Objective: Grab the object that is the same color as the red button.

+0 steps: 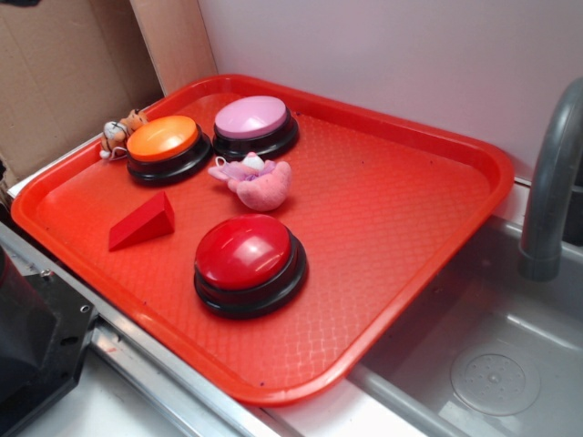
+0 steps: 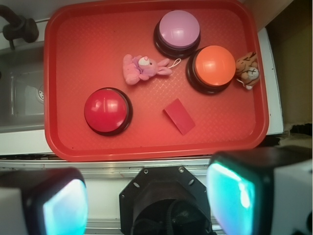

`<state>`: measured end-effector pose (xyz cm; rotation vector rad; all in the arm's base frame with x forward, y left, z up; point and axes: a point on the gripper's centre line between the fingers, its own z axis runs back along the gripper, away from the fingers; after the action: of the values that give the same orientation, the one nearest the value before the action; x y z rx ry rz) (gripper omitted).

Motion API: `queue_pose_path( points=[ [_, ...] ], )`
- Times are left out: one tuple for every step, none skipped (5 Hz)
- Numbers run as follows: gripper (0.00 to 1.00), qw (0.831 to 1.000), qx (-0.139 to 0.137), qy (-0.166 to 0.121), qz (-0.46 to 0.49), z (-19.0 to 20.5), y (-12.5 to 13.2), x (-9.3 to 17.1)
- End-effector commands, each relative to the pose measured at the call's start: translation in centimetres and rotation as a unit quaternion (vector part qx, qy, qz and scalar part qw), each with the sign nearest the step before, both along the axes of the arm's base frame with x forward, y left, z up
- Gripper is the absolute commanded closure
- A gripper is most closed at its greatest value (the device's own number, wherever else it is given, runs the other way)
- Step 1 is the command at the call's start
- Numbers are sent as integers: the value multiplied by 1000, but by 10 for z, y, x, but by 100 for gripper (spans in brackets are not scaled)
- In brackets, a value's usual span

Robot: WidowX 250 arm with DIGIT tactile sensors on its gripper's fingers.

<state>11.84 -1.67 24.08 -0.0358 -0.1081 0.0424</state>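
Gripper (image 2: pixel 146 196) fills wrist view's bottom edge, pads (image 2: pixel 66 208) spread wide w/ nothing between; exterior view doesn't show it. Red wedge block (image 2: pixel 179 116) lies on red tray (image 2: pixel 63 58), between red button (image 2: pixel 106 110) & orange button (image 2: pixel 213 67). Pink plush bunny (image 2: pixel 142 68) sits near pink button (image 2: pixel 178 30). Exterior adds gray faucet (image 1: pixel 553 182) beside tray.
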Motion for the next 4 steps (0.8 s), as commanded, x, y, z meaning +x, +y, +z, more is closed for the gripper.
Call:
queue_pose_path(
  points=[
    [0,1000,0,0,0,0,0,0],
    [0,999,-8,-8,-43,-26,8,4],
    [0,997,11,-30,-75,-55,13,8],
    [0,991,54,-52,-107,-89,20,16]
  ],
)
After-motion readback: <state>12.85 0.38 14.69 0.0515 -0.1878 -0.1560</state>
